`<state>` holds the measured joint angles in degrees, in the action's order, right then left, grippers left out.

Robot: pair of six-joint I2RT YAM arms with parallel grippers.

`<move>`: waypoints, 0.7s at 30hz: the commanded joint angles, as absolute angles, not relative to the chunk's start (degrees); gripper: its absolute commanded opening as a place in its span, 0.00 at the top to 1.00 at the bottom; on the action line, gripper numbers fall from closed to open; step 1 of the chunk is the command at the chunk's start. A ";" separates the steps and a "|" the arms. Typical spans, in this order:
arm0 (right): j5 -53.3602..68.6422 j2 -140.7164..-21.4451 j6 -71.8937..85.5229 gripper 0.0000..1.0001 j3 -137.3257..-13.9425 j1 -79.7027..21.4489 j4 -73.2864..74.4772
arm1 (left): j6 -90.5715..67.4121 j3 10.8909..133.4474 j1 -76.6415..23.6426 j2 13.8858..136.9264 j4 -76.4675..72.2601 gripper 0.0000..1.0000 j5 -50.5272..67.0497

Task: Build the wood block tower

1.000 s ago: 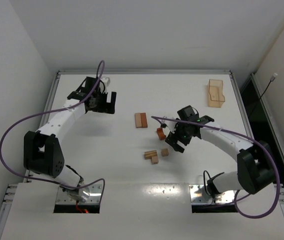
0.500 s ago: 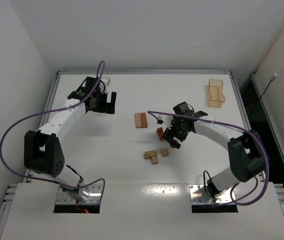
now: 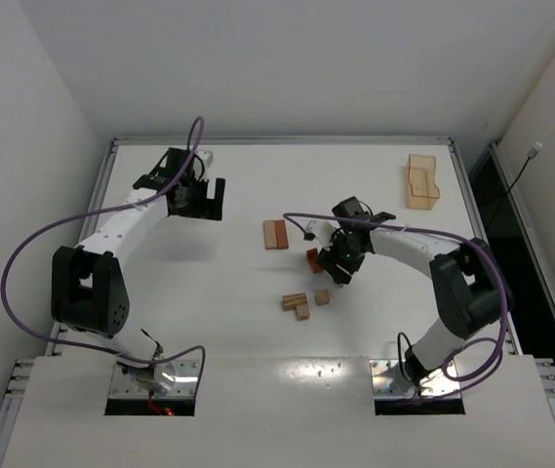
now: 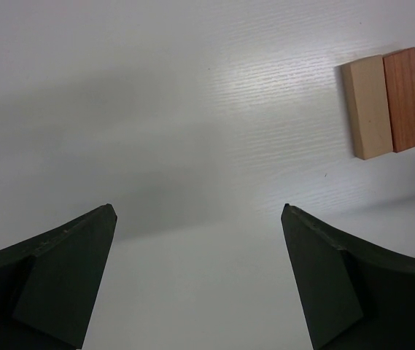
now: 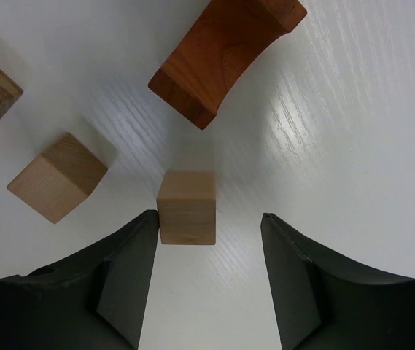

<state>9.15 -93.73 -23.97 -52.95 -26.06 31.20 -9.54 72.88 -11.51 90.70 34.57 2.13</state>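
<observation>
Wood blocks lie loose mid-table: a tan and a reddish bar side by side [image 3: 275,234], a reddish arched piece [image 3: 313,259], a tan cube [image 3: 322,296] and two stacked brown pieces [image 3: 297,304]. My right gripper [image 3: 336,265] hangs low beside the arched piece [image 5: 222,55]. In the right wrist view it [image 5: 208,219] is open around a small tan cube [image 5: 187,208]; the cube touches the left finger, and a gap separates it from the right one. My left gripper [image 3: 204,199] is open and empty at the back left, with the two bars [image 4: 381,106] off to its right. No tower shows.
A shallow light-wood tray [image 3: 420,181] sits at the back right corner. A second tan cube [image 5: 57,177] lies left of the right gripper's jaws. Raised rails edge the table, and purple cables loop over both arms.
The right gripper has slid a little left and back toward the arched piece, and its jaws have narrowed around the small cube. The left arm has barely moved.
</observation>
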 commanded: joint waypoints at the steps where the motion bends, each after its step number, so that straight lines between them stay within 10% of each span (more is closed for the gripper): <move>1: 9.14 -93.87 -24.08 0.45 -54.76 -26.54 30.76 | -9.40 75.50 -10.55 90.88 34.28 0.04 2.37; 13: 9.14 -96.06 -25.66 0.51 -54.84 -26.54 32.61 | -9.93 76.55 -8.88 93.07 34.80 0.04 4.04; 21: 9.14 -94.22 -26.19 1.00 -55.37 -26.54 33.13 | -9.93 76.55 -8.26 93.08 34.80 0.04 4.66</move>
<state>8.95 -96.42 -25.52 -53.01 -26.13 32.88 -9.54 74.46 -8.99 93.36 34.76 3.70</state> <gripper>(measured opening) 0.150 0.957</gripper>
